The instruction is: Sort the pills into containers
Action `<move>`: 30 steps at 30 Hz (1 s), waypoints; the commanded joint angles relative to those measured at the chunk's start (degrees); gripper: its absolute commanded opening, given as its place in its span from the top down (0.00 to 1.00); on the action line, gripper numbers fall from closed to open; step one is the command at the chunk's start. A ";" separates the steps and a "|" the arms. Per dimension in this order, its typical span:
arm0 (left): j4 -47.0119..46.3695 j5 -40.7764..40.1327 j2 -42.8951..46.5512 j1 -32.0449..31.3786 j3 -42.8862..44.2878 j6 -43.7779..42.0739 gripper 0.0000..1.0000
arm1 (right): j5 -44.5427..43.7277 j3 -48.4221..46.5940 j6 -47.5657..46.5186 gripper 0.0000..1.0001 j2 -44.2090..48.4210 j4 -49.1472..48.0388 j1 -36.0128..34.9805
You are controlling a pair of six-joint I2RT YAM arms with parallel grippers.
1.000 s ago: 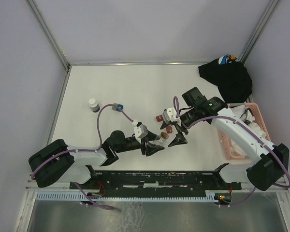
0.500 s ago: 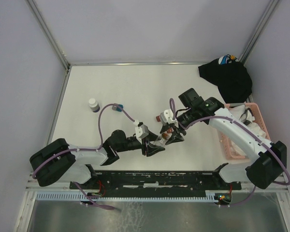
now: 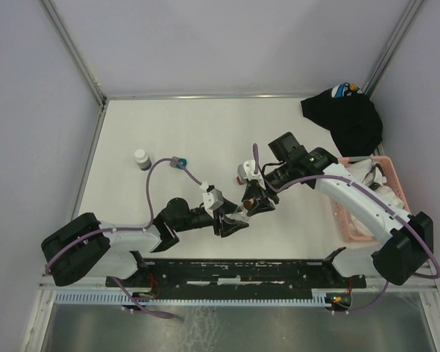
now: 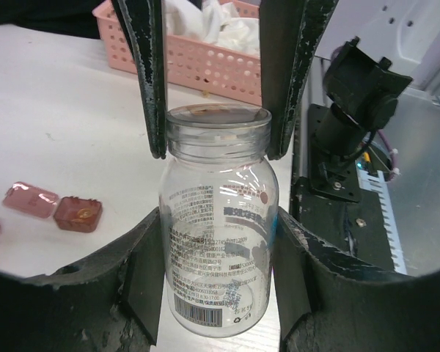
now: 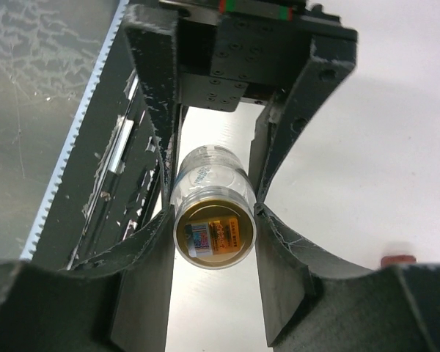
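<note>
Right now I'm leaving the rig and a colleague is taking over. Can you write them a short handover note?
Left gripper: shut on the body of the clear bottle.
Right gripper: looks shut on the bottle's amber top.
Small red boxes: on the table beside the bottle, not touching it.
Done: bottle gripped at both ends.
Left: top is not yet off, no pills visible in the bottle, and all the sorting remains.
</note>
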State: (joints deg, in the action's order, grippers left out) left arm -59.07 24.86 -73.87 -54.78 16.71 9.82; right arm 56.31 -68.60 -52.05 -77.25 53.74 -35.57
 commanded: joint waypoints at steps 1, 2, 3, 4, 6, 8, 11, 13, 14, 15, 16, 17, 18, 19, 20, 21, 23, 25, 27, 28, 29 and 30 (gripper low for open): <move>-1.63 -8.94 3.82 -0.04 -0.45 -0.51 0.97 | -6.20 -1.36 17.46 0.73 -1.35 -10.51 0.01; -0.51 -11.09 4.38 -0.02 -0.45 -0.72 0.97 | -7.70 -1.69 20.58 0.75 -1.88 -11.85 0.06; 0.46 -13.03 4.83 0.04 -0.49 -0.83 0.97 | -8.68 -1.96 22.84 0.76 -2.43 -12.63 0.06; 0.93 -14.53 5.26 -0.02 -0.64 -1.04 0.97 | -9.39 -2.23 24.74 0.77 -2.86 -13.16 0.06; 0.83 -15.62 6.01 0.01 -1.19 -1.53 0.97 | -8.68 -2.86 27.05 0.78 -4.05 -13.18 0.04; 0.74 -15.69 6.28 0.00 -1.56 -1.56 0.97 | -6.33 -3.49 27.36 0.79 -5.02 -12.40 -0.04; 0.88 -15.42 6.28 -0.04 -1.84 -1.35 0.97 | -3.34 -3.61 27.22 0.80 -5.42 -11.92 -0.11; 1.06 -15.25 6.12 -0.05 -1.86 -1.18 0.96 | -2.28 -3.57 26.91 0.80 -5.30 -11.94 -0.22; 1.19 -15.21 6.04 -0.03 -1.86 -1.07 0.95 | -1.92 -3.54 26.81 0.81 -5.29 -11.97 -0.20; 1.22 -15.22 6.02 -0.01 -1.79 -0.92 0.94 | -1.69 -3.51 26.84 0.81 -5.27 -11.96 -0.20; 1.28 -15.23 5.95 -0.02 -1.77 -0.82 0.92 | -1.53 -3.53 27.00 0.81 -5.27 -11.97 -0.27; 1.27 -15.26 6.05 -0.05 -1.70 -0.71 0.88 | -1.34 -3.50 27.33 0.81 -5.32 -12.16 -0.33; 1.38 -15.55 6.15 -0.05 -1.62 -0.50 0.84 | -1.23 -3.48 27.87 0.81 -5.39 -12.70 -0.28; 1.41 -15.84 6.23 0.00 -1.60 -0.35 0.81 | -1.25 -3.26 29.05 0.81 -5.48 -13.59 -0.32; 1.41 -16.17 6.33 -0.04 -1.57 -0.19 0.78 | -1.42 -3.02 30.48 0.81 -5.51 -14.59 -0.29; 1.68 -16.62 6.50 -0.01 -1.48 0.03 0.74 | -1.73 -2.70 31.91 0.81 -5.61 -15.75 -0.33; 2.28 -17.66 6.77 0.00 -1.27 0.46 0.67 | -2.53 -2.13 34.92 0.82 -5.71 -17.97 -0.29; 2.97 -18.64 7.01 -0.03 -1.24 0.86 0.57 | -3.08 -1.90 36.48 0.82 -6.04 -19.07 -0.29; 3.37 -19.64 7.38 -0.04 -1.45 1.40 0.48 | -3.36 -1.86 37.09 0.82 -6.39 -19.36 -0.29; 3.37 -20.09 7.54 0.01 -1.68 1.71 0.44 | -3.26 -1.84 37.11 0.82 -6.48 -19.37 -0.36; 3.43 -20.49 7.78 0.02 -1.88 1.85 0.40 | -3.11 -1.86 37.11 0.82 -6.46 -19.44 -0.29; 3.43 -20.72 7.90 -0.05 -2.12 1.94 0.37 | -2.96 -1.89 37.03 0.82 -6.40 -19.46 -0.24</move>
State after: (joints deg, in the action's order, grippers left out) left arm -53.23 8.32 -67.37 -54.72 14.22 10.59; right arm 51.86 -69.73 -20.16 -83.20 37.80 -35.51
